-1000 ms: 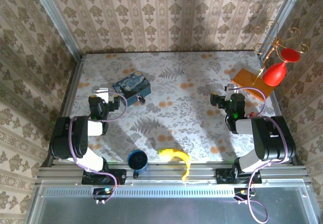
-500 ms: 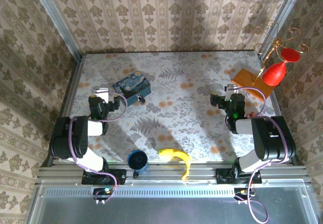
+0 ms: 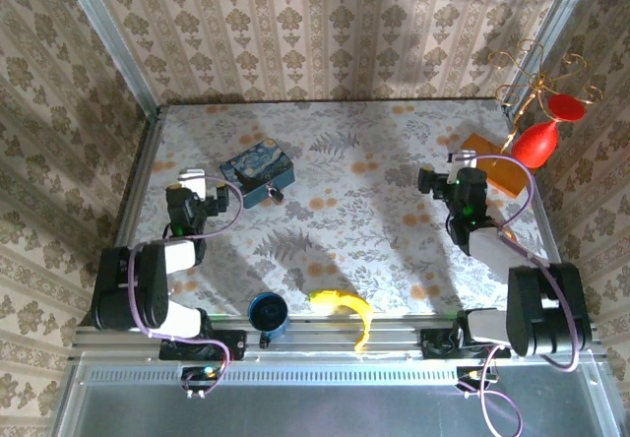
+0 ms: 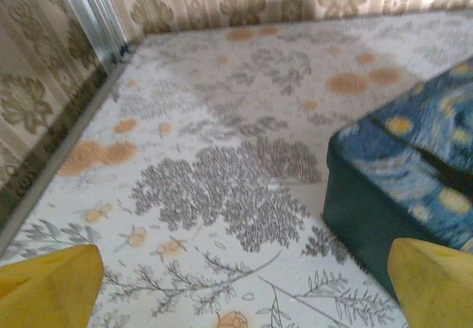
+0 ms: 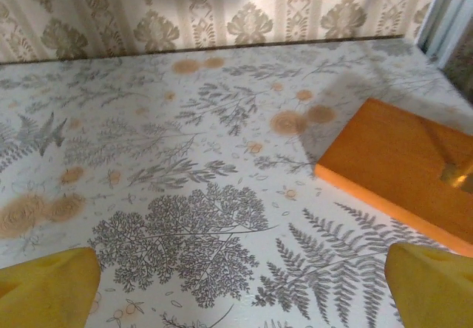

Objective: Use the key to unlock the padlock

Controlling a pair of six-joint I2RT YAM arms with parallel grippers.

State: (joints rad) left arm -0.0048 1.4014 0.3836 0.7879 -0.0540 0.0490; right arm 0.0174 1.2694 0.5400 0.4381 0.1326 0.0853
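Approach is the step in hand, as I judge it, since neither arm holds anything. The left gripper [image 4: 240,282] has its yellow fingers [image 4: 46,280] spread wide and empty over the table [image 4: 222,121], with the blue tin [image 4: 403,173] at its 2 o'clock. The right gripper [image 5: 240,284] is likewise spread wide and empty, with an orange block [image 5: 399,162] at its 2 o'clock.

From above, the padlock [image 3: 276,193] is a small dark lump hanging from the latch in the middle of the blue tin's front side. The two look to be touching. The padlock lies near the left gripper, at its 3 o'clock, and well apart from the right gripper, at its 9 o'clock. The key is too small to pick out.

To do this well, the left arm, being nearer, should probably swing toward 3 o'clock and come down on the padlock from above, fingers turned so that neither lands on the tin's wall. So tiny a lump is likely to swing, so a slow, centred close seems called for. The right arm would then need to cross toward 9 o'clock for the key.
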